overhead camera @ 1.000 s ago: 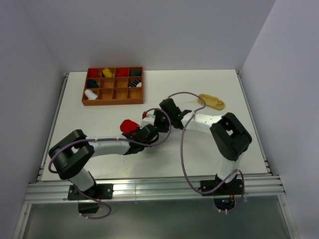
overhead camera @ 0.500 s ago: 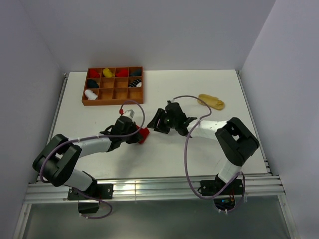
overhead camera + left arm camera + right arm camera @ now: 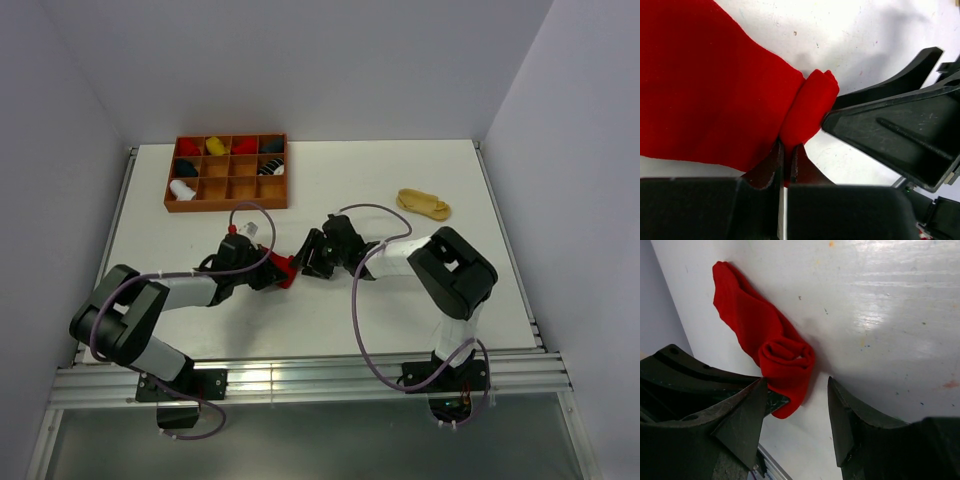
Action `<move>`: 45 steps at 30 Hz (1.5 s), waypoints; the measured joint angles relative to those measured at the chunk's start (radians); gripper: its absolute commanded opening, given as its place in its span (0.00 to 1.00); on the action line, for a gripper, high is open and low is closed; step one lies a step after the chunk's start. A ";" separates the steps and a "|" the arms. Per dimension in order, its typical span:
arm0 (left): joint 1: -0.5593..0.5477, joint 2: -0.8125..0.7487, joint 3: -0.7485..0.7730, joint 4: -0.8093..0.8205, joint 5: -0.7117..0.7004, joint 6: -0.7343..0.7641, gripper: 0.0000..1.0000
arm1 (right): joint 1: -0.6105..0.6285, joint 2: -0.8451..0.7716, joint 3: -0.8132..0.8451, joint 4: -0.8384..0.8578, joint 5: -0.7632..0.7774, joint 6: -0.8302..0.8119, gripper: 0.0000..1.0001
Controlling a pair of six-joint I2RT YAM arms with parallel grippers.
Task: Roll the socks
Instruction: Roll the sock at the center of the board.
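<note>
- Nearest me, my left fingers [image 3: 774, 162] are pinched tight on the red sock [image 3: 705, 85], gripping the lower edge of its rolled end; the rest of the sock spreads flat on the table [image 3: 330, 170] away from the roll.
- Just across the red sock's rolled end, my right fingers [image 3: 742, 412] stand wide, one to each side of the roll, holding nothing; in the left wrist view one tip sits right against the roll.
- The red sock itself lies about mid-table, between the two wrists.
- Farther back and well to the right of the red sock, the tan sock [image 3: 425, 205] lies flat on the table, apart from both arms.
- Farthest off, behind and to the left of the red sock, the wooden tray [image 3: 226, 208] sits near the table's far left corner; several of its compartments hold small bundles [image 3: 182, 188] in red, yellow, black and white.
</note>
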 measured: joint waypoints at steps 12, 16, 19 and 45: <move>0.011 0.035 -0.011 0.059 0.052 -0.035 0.00 | 0.007 0.036 0.031 0.021 0.000 0.025 0.58; 0.011 0.050 -0.011 0.080 0.068 -0.039 0.01 | 0.008 0.043 0.055 -0.016 0.012 0.023 0.49; 0.011 0.054 -0.011 0.087 0.072 -0.039 0.01 | 0.009 0.053 0.078 -0.058 0.024 0.016 0.31; -0.343 -0.235 0.096 -0.229 -0.513 0.259 0.60 | 0.037 0.056 0.259 -0.420 0.110 -0.123 0.00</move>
